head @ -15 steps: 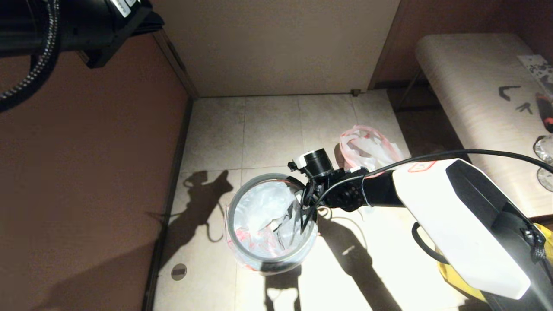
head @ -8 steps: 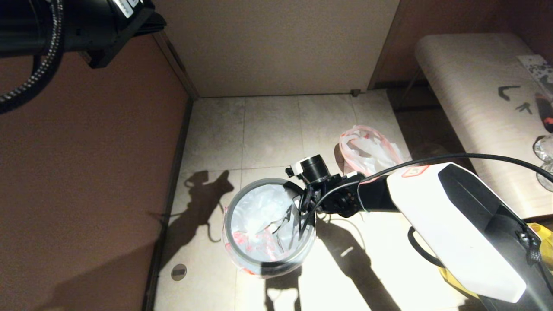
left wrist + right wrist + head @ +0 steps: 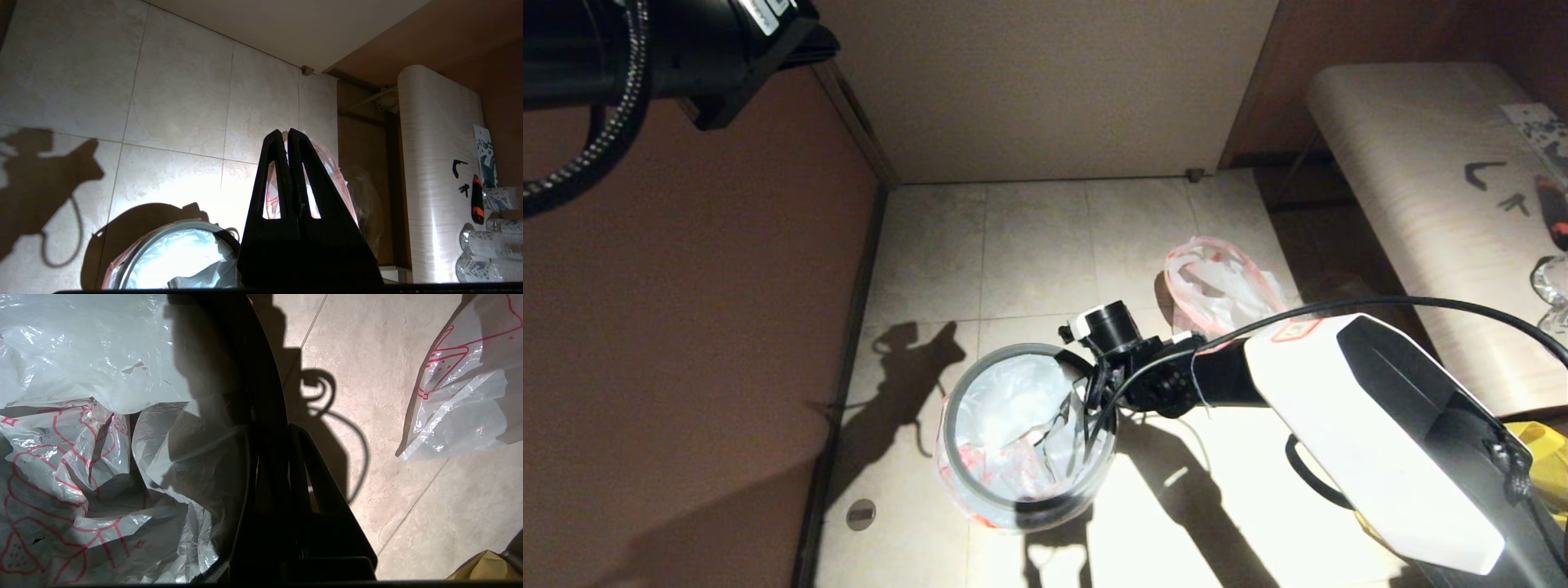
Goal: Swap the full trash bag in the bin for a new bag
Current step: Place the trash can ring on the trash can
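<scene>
Head view first: the right gripper (image 3: 1086, 408) is sitting right at the grey-hoop rim of the small round wastebasket (image 3: 980, 380), jaws pressed together on the rim, with the thin translucent white plastic bag with red-orange print (image 3: 1013, 425) draped inside it. Compared with a second ago, the whole bin is sliding a little toward the camera and to the left along the pale floor tiles (image 3: 1029, 245), and the arm is going with it, so I'm guessing it's dragging or tugging the bin by its edge rather than spreading the liner. The translucent white bag with the pink-red hem (image 3: 1217, 282) is standing on the floor behind the arm, well apart from the bin, so the swap itself looks mostly done.

Left wrist view: the left gripper (image 3: 289, 134) is hanging up high with its black fingers (image 3: 304, 179) pressed together on nothing, parked. The pink-hemmed bag is peeking out behind them, and a pale wood-grain bench (image 3: 433, 163) is running along the side.

Right wrist view: the camera is looking straight down into the crinkled liner (image 3: 102, 457), which is bunching loosely inside rather than lying flat against the wall. The dark rim is cutting through the middle, and I can't tell if the plastic is caught in the pinch too. Still needs smoothing over the hoop, I'd say.
</scene>
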